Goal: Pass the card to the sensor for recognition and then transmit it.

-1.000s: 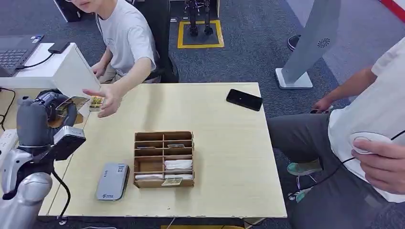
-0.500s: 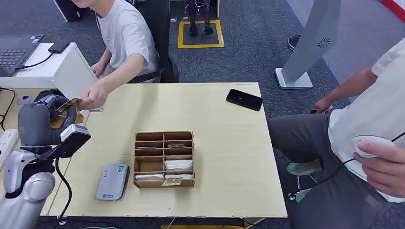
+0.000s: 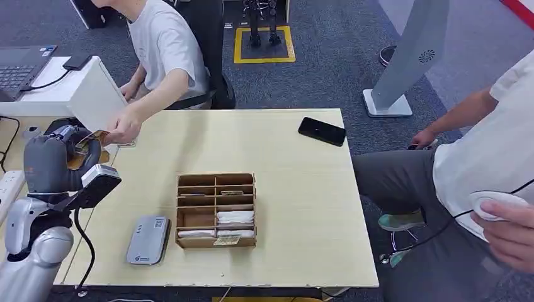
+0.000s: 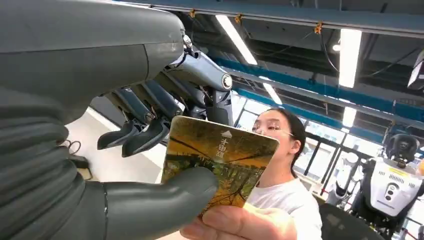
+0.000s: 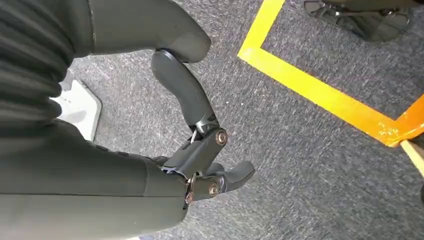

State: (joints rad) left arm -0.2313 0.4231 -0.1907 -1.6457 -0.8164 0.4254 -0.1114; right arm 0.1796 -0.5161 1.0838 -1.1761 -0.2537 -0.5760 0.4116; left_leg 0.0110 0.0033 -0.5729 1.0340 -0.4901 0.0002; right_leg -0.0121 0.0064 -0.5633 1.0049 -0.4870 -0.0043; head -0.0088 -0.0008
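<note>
Compared with a second ago, the person's hand (image 3: 123, 130) at upper left of the head view has come in from an open reach over the table edge and now rests fingertips on the card (image 3: 93, 136). Since half a second ago, little has moved. You're in the hand-over: the card is shared between two holders.

Left hand (image 3: 63, 160): in its wrist view the thick grey thumb (image 4: 165, 192) presses the card (image 4: 220, 162) from the near side, darker fingers behind it. It pinches the card; the person's fingers (image 4: 240, 225) grip the card's free end at the bottom of that frame.

Right hand (image 5: 200, 150): hangs over grey carpet with yellow floor tape, fingers curled partway, holding nothing.

Judgement: recognition step looks done or skipped, transmit nearly complete; you'd want the thumb to ease off only once the person's grip is firm.

Materials:
- Card: thin, stiff, glossy, rounded corners, amber-and-green printed picture, small white arrow and characters.
- Sensor (image 3: 148, 239): flat grey slab, rounded edges, matte plastic, lower left of table.
- Organiser (image 3: 216, 209): brown board, open compartments, some holding pale cards.
- Table (image 3: 296, 201): pale wood-grain laminate, smooth.
- Phone (image 3: 322, 131): black, glossy, upper right of the table.
</note>
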